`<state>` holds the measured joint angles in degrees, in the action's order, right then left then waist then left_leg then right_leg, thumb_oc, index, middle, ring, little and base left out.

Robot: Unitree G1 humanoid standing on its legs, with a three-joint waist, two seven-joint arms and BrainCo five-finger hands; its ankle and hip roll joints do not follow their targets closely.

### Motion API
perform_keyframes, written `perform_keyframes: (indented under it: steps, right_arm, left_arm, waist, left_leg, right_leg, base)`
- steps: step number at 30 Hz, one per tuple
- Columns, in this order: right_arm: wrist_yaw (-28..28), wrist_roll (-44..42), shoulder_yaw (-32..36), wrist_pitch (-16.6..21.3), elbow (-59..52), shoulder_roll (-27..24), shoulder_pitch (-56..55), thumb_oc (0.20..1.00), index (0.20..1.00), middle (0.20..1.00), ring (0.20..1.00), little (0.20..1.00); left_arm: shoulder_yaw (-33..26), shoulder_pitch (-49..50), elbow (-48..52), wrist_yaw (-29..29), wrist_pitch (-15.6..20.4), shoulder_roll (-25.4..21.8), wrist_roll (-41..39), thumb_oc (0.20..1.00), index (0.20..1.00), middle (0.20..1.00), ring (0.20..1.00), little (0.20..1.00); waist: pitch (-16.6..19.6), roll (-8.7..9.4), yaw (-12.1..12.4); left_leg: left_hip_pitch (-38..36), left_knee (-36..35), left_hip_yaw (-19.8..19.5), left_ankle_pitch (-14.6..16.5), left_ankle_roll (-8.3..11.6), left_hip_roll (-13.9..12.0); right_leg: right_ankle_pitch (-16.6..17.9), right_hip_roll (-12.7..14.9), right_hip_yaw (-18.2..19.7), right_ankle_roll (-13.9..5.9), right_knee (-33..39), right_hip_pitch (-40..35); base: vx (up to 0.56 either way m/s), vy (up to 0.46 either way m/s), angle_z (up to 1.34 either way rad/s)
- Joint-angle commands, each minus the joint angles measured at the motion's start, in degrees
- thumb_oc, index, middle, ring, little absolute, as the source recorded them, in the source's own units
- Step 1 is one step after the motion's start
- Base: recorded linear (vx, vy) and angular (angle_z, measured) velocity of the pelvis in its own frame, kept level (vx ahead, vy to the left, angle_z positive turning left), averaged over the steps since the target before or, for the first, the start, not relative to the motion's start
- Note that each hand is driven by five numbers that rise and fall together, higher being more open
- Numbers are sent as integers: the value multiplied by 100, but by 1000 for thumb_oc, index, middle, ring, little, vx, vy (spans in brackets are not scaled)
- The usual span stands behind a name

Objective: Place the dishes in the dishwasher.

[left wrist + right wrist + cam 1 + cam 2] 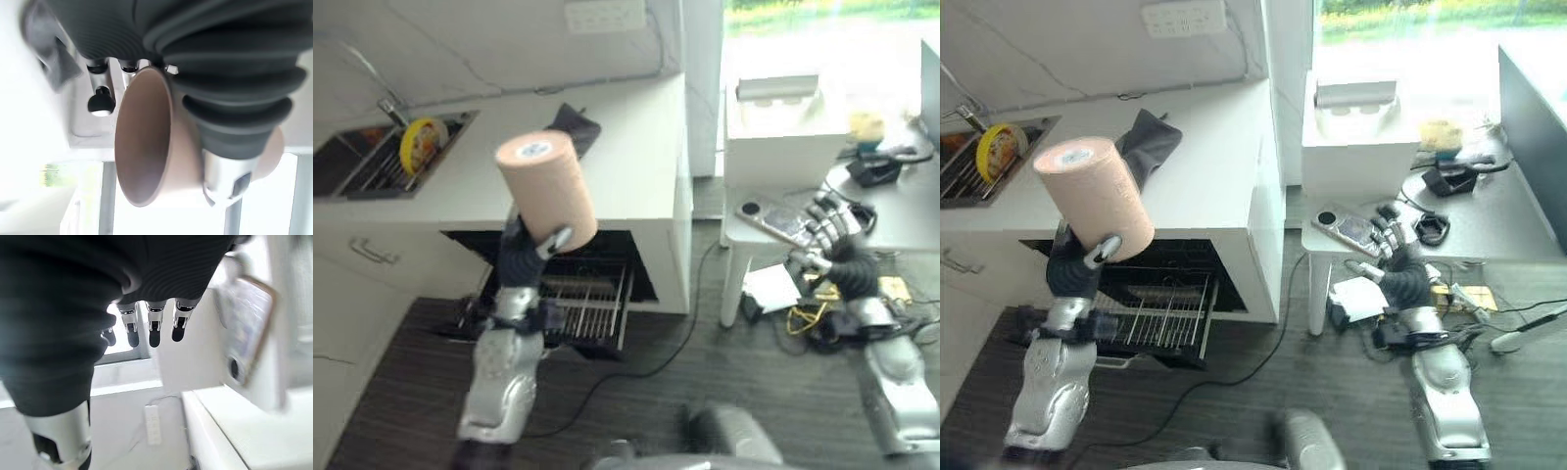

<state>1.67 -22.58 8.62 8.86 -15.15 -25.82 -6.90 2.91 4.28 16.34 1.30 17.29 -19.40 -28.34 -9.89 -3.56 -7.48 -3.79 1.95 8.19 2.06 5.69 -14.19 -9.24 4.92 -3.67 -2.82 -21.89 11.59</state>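
Observation:
My left hand (527, 257) holds a peach-coloured cup (546, 188) upside down, raised above the pulled-out dishwasher rack (587, 308). Its fingers are curled round the cup, whose open mouth (142, 137) shows in the left wrist view. The open dishwasher (1165, 284) sits under the white counter (1195, 176). A yellow dish (421, 144) stands in the sink (357, 162) at the far left. My right hand (1398, 250) is moving at the right, near a low white table (1498, 225), with straight fingers (154, 328) and nothing in it.
A dark cloth (1144, 142) lies on the counter behind the cup. A white box (1356, 132) and small items stand on the right-hand table. Papers and cables lie on the dark floor (724, 382) under that table.

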Motion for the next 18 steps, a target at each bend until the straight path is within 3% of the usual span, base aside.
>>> perform_keyframes:
  steps: [1, 2, 5, 7, 8, 11, 14, 15, 16, 18]
  right_arm:
    - [141, -51, 32, 434, -328, 72, -51, 1000, 1000, 1000, 1000, 1000]
    - [182, -102, 105, 431, -320, 10, -81, 1000, 1000, 1000, 1000, 1000]
    - [178, -133, 203, 423, -324, -79, -89, 1000, 1000, 1000, 1000, 1000]
    - [157, -103, 301, 357, -286, -184, 45, 1000, 1000, 1000, 1000, 1000]
    - [145, -102, 347, 251, -301, -256, 176, 1000, 1000, 1000, 1000, 1000]
    - [7, 12, 464, 90, -431, -191, 344, 1000, 1000, 1000, 1000, 1000]
    - [-86, -12, 513, 118, -584, 33, 118, 1000, 1000, 1000, 1000, 1000]
    - [104, 84, 448, 89, -648, 191, 63, 1000, 1000, 1000, 1000, 1000]
    - [157, 146, 407, 81, -651, 215, 66, 1000, 1000, 1000, 1000, 1000]
    - [81, 107, 268, 83, -680, 194, 109, 1000, 1000, 1000, 1000, 1000]
  left_arm:
    - [-433, 72, 305, 60, 560, -432, -208, 200, 200, 200, 200, 200]
    - [-423, 94, 298, 46, 588, -410, -238, 200, 200, 200, 200, 200]
    - [-363, 116, 286, 15, 648, -366, -249, 200, 200, 200, 200, 200]
    - [-337, 131, 218, -45, 807, -290, -304, 200, 200, 200, 200, 200]
    - [-353, 135, 247, -30, 853, -259, -305, 200, 200, 200, 200, 200]
    - [-539, -24, 371, -95, 710, -382, -459, 200, 200, 200, 200, 200]
    - [-569, -184, 365, -282, 512, -426, -473, 200, 200, 200, 200, 200]
    - [-643, -201, 370, -320, 437, -443, -454, 200, 200, 200, 200, 200]
    - [-684, -186, 367, -357, 431, -446, -473, 200, 200, 200, 200, 200]
    - [-722, -140, 437, -334, 378, -462, -443, 200, 200, 200, 200, 200]
  waist:
    - [401, 232, 82]
    - [425, 206, 63]
    - [429, 165, 49]
    - [401, 95, 35]
    - [392, 70, 52]
    - [235, 165, 31]
    - [178, 328, 109]
    - [141, 410, 217]
    - [131, 427, 279]
    - [137, 444, 356]
  left_leg:
    - [-345, -515, 82, -355, 18, 325]
    - [-366, -661, 8, -580, 116, 125]
    - [-270, -695, -38, -790, 224, -144]
    - [-216, -695, -35, -817, 316, -345]
    - [-232, -695, -125, -698, 331, -314]
    - [-247, -473, 230, -113, 218, -5]
    - [-149, -342, 173, 136, 55, 354]
    - [-243, -399, 285, 225, -54, 508]
    - [-292, -447, 357, 239, -89, 553]
    - [-375, -608, 456, 227, -240, 665]
  right_leg:
    - [756, -183, -308, -107, 2689, -1642]
    - [734, -158, -243, -116, 2689, -1650]
    - [711, -55, -251, -141, 2689, -1656]
    - [738, 168, -280, -235, 2689, -1645]
    - [795, 319, -196, -328, 2689, -1609]
    - [1135, 1036, -82, -869, 2632, -1458]
    - [1603, 1486, -337, -1016, 2632, -1336]
    - [1781, 1621, -712, -1019, 2502, -1217]
    - [1784, 1628, -891, -1027, 2456, -1199]
    - [1420, 1209, -970, -910, 2097, -1146]
  base:
    - [93, 362, -19]
    - [91, 332, -25]
    - [77, 369, -7]
    - [93, 747, -17]
    - [56, 1023, -25]
    - [64, 906, -62]
    - [30, 582, -15]
    - [3, 514, -7]
    - [-23, 527, -32]
    - [-59, 311, -76]
